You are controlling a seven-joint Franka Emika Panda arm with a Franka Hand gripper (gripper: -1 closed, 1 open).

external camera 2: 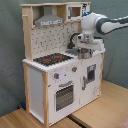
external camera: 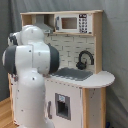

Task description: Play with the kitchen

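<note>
The kitchen [external camera 2: 50,85] is a tall white and pale-wood toy unit, seen in both exterior views. In the second exterior view it shows a red-ringed hob [external camera 2: 52,59], knobs [external camera 2: 65,75], an oven door [external camera 2: 64,96] and a grey hood [external camera 2: 49,20]. My gripper [external camera 2: 82,53] hangs from the arm that reaches in from the second exterior view's right, just over the sink corner beside the black tap [external camera 2: 73,40]. In the first exterior view the kitchen [external camera: 100,80] shows its microwave [external camera: 70,23], black tap [external camera: 85,59] and grey sink [external camera: 73,74]; my white arm [external camera: 30,70] hides its left half and the gripper.
The kitchen stands on a pale wooden table [external camera 2: 107,107] in front of a grey curtain [external camera 2: 10,55]. A seam runs across the table in front of the kitchen. The arm's bulky base links fill the first exterior view's left.
</note>
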